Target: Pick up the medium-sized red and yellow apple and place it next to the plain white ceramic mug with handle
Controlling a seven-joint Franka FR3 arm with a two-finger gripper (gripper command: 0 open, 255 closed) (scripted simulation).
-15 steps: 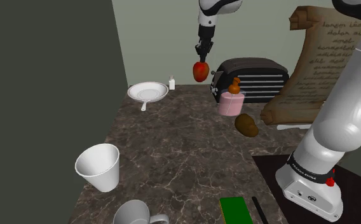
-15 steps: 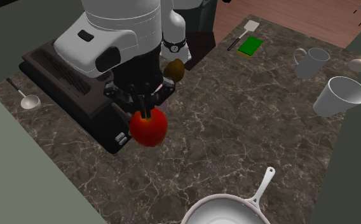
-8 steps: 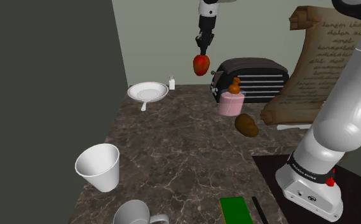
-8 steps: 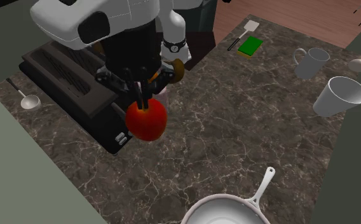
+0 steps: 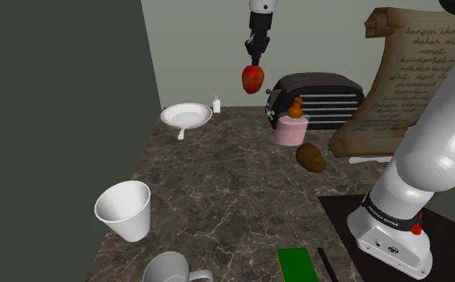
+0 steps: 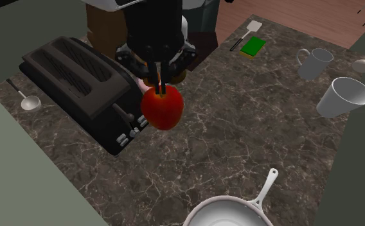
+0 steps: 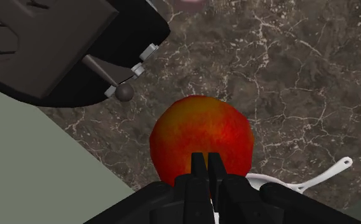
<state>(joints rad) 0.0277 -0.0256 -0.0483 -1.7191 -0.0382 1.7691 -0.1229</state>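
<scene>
The red and yellow apple (image 5: pixel 252 78) hangs high above the back of the dark marble counter (image 5: pixel 218 184), beside the black toaster (image 5: pixel 318 100). My gripper (image 5: pixel 255 62) points straight down and is shut on the top of the apple (image 6: pixel 162 108). In the wrist view the fingers (image 7: pixel 200 170) pinch together at the crown of the apple (image 7: pixel 201 137). The white mug with handle (image 5: pixel 170 270) lies near the counter's front edge, far from the apple; the second exterior view has this mug (image 6: pixel 314 63) at its upper right.
A white handleless cup (image 5: pixel 124 210) stands beside the mug. A white pan (image 5: pixel 187 116) and a small shaker (image 5: pixel 216 103) sit at the back. A pink soap dispenser, a brown lump (image 5: pixel 311 158) and a green sponge (image 5: pixel 298 264) lie toward the stand.
The gripper has risen with the apple in it. In the second exterior view the apple has shifted right, away from the toaster's front.
</scene>
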